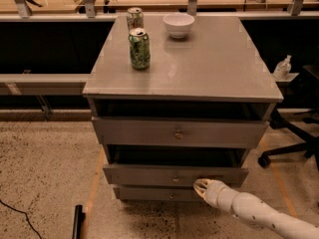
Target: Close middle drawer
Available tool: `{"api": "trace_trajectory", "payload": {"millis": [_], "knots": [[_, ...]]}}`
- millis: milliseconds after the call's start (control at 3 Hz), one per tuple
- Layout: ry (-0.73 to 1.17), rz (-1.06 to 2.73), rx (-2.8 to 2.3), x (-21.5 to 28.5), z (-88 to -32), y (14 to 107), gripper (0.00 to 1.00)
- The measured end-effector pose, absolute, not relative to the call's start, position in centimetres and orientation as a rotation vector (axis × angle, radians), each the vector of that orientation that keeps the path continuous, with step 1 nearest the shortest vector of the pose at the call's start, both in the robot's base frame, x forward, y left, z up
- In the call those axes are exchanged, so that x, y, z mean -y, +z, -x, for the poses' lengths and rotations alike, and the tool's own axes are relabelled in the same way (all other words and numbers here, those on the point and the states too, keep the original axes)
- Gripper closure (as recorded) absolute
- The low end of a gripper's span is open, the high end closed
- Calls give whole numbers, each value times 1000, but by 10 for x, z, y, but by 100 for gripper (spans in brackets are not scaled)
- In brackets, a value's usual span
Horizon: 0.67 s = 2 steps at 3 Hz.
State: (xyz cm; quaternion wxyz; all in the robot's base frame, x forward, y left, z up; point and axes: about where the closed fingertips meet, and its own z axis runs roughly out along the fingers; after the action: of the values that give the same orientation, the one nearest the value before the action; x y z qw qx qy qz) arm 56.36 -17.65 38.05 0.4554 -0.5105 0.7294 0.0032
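Observation:
The grey cabinet (199, 68) stands in the middle of the camera view. The middle drawer (139, 175) has a wide flat grey front and a tiny round knob (175, 179). It is pulled out a little, with a dark gap above its front. My gripper (201, 186) is at the end of the white arm (254, 213) that comes in from the lower right. Its tip is against the drawer front, just right of the knob and slightly below it.
The top drawer (224, 133) is above and the bottom drawer (144, 193) below. Two cans (139, 48) (134, 18) and a white bowl (178, 24) stand on the cabinet top. An office chair base (294, 146) is at the right, a black object (77, 222) lies on the floor at the lower left.

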Motion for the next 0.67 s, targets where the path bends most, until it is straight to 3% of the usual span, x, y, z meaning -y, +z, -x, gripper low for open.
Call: {"api": "trace_trajectory", "payload": {"millis": [667], "knots": [[-58, 1285, -1745, 177, -596, 386, 100]]}}
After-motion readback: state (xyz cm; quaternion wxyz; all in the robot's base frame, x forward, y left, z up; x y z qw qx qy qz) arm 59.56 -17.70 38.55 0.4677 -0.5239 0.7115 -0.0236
